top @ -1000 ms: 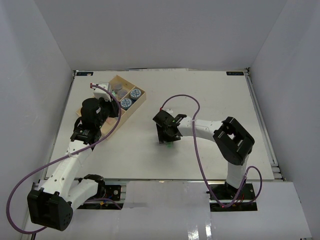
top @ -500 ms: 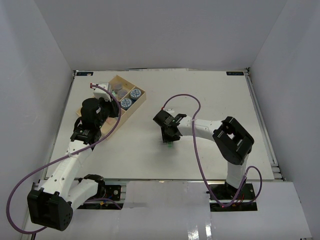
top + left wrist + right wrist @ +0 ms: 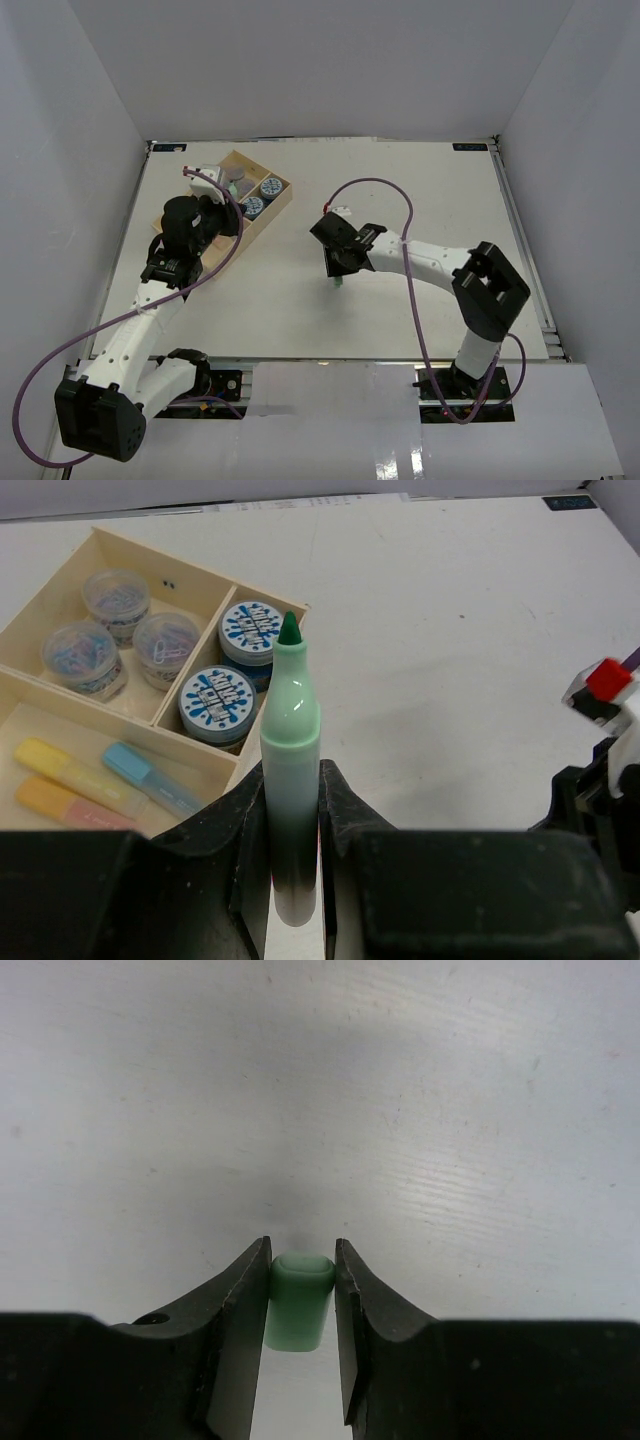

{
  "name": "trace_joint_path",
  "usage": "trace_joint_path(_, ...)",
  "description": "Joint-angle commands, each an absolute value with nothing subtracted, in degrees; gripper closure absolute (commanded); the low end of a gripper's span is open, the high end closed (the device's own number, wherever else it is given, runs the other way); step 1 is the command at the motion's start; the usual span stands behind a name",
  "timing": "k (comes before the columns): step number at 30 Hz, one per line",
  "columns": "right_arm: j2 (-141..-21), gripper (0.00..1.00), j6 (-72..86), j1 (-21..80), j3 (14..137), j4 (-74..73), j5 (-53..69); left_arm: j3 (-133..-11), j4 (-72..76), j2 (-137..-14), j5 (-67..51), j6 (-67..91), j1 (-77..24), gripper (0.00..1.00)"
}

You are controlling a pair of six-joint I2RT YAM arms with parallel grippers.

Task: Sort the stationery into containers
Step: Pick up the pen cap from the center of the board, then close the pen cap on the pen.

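Pale green plastic cap [image 3: 298,1305] now sits pinched in the just-closed right gripper [image 3: 302,1260]; at nine o'clock, left gripper [image 3: 292,780] grips the uncapped green marker [image 3: 290,700], awaiting capping.

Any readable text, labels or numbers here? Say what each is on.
Nothing legible enough to quote.
Two round blue-and-white lids in the pale-wood tray: white lettering, too blurred.
Small black tags at the white table's far corners: too small.

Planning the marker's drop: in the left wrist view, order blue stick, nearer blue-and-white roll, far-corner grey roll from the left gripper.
1. blue stick, close by, low left.
2. nearer blue-and-white roll, ahead, slightly left.
3. far-corner grey roll, farthest back, far left.
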State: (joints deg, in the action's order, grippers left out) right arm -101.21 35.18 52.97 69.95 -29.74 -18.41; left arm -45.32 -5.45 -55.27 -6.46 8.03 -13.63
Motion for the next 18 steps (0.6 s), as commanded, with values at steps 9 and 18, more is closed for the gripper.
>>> trace_joint_path(9,-78.41,0.91,19.96,53.35,70.67,-6.0,-28.38,-42.72,3.77,-53.88,-30.39,9.84,-13.36,0.99)
trace_joint_path(18,-76.64,0.92,13.54,53.79,72.86,14.49,-30.59,-40.08,12.74,-55.46,-43.32,15.2,-13.36,0.97)
